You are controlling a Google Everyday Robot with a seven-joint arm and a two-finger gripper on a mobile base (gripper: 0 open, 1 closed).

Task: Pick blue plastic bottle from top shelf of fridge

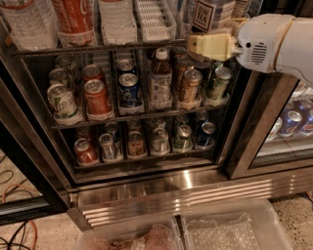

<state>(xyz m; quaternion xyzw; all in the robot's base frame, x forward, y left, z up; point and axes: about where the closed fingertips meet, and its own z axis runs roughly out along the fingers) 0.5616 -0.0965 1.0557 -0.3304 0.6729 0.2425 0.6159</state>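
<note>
The blue plastic bottle is held in my gripper at the right end of the top shelf, its dark lettered panel facing me; only its lower part shows. My gripper, cream-coloured on a white arm reaching in from the right, is closed around the bottle's lower part, at the shelf's front edge. The fridge is open in front of me, with its ribbed steel base below.
A red Coca-Cola bottle and clear bottles stand left on the top shelf. A small brown bottle with white cap and several cans fill the lower racks. Clear plastic bins lie on the floor. A glass door is at right.
</note>
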